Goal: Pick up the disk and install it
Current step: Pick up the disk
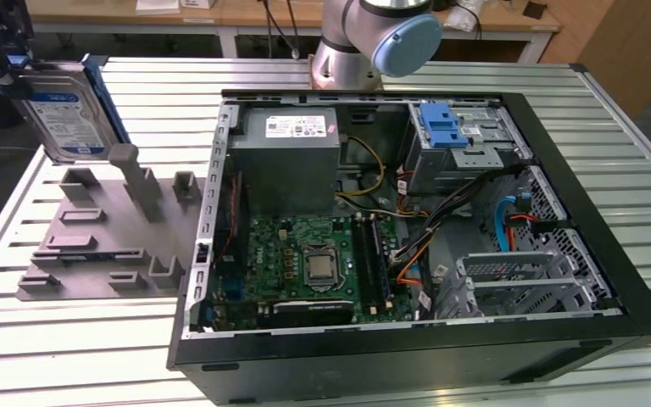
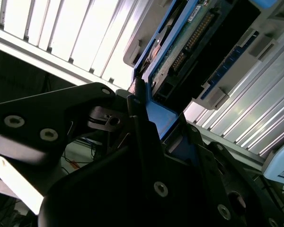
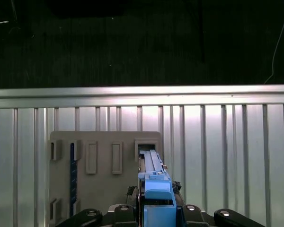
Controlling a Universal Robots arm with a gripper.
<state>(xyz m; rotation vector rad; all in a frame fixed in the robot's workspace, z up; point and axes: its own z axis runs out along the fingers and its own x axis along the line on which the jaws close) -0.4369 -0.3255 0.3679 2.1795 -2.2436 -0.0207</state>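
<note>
Hanging from the gripper (image 3: 156,210), the disk (image 1: 65,114) was above the grey fixture plate (image 1: 88,246), its blue caddy pinched tight between the fingers (image 2: 141,123). Its long axis ran pretty much straight down from the fingers, label facing out. The open computer case (image 1: 416,369) sat off to the exterior view's right, no disk in it yet.

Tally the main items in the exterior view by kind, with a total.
disk: 1, clamped in the gripper above the table
grey holder plate: 1
open computer case: 1
robot arm: 1
Total: 4
</note>
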